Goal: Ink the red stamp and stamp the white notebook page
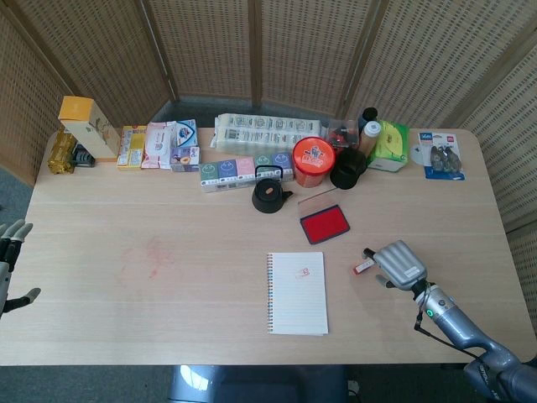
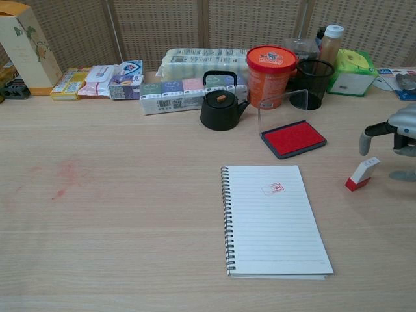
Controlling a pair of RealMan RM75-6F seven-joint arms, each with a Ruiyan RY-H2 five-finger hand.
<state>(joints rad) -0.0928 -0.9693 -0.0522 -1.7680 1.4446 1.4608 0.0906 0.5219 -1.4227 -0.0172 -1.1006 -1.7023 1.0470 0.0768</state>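
right hand [image 1: 398, 264] hovered open, holding nothing, by stamp [image 2: 362, 173] at notebook's [image 2: 273, 221] 3 o'clock; page already bore one mark, inking & stamping judged pending.

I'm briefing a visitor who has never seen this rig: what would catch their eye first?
Probably the open red ink pad at mid-table, just behind the white notebook, whose page carries a red stamp mark. To the right, the right robot hand hovers beside the small red stamp lying on the table.
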